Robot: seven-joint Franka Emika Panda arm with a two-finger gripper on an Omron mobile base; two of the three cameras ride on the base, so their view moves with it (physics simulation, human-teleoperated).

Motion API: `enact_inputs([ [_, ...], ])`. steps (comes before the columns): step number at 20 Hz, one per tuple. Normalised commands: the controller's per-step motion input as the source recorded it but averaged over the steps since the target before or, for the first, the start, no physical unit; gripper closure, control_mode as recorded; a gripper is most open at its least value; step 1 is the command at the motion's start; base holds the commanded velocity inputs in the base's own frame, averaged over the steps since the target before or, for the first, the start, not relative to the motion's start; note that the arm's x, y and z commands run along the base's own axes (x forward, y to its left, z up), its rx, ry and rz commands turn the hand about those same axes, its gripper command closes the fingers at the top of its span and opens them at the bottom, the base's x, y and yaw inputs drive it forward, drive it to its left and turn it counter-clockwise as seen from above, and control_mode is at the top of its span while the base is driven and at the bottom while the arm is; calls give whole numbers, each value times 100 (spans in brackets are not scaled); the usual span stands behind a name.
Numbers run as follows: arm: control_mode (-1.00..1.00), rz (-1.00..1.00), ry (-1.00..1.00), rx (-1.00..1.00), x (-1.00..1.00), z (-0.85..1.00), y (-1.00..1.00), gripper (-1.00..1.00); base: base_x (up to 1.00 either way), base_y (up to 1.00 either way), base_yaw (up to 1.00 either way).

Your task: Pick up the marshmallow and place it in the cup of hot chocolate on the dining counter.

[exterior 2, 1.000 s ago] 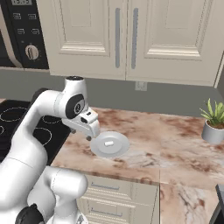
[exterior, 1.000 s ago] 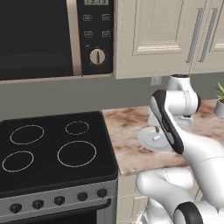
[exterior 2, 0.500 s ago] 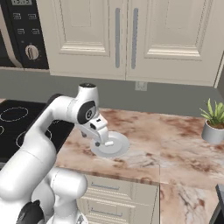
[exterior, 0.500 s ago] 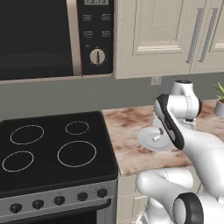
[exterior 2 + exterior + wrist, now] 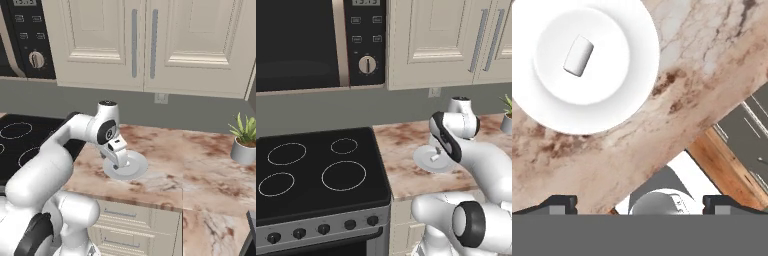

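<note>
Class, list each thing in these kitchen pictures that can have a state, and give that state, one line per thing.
gripper: open, empty, above the counter beside the plate.
marshmallow: lying on its side in the middle of the plate, not gripped.
plate: flat on the marbled counter, holding the marshmallow.
cabinet doors: closed.
microwave: door closed.
stove: no pots on the burners.
potted plant: upright.

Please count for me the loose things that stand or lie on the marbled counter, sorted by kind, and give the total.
Plate: 1
Marshmallow, lying on the plate: 1
Potted plant: 1
Total: 3
</note>
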Motion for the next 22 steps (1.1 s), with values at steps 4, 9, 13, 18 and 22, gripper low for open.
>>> enact_inputs([
  [4, -100, -6, 7, 0, 33, -26, -13, -100, 0, 0, 0],
  [9, -100, 0, 2, 0, 23, -22, -11, -100, 0, 0, 0],
  [13, -100, 0, 0, 0, 25, -26, 0, -100, 0, 0, 0],
  [18, -100, 0, 0, 0, 27, -19, 0, -100, 0, 0, 0],
  [22, -100, 0, 1, 0, 20, -11, -1, -100, 0, 0, 0],
])
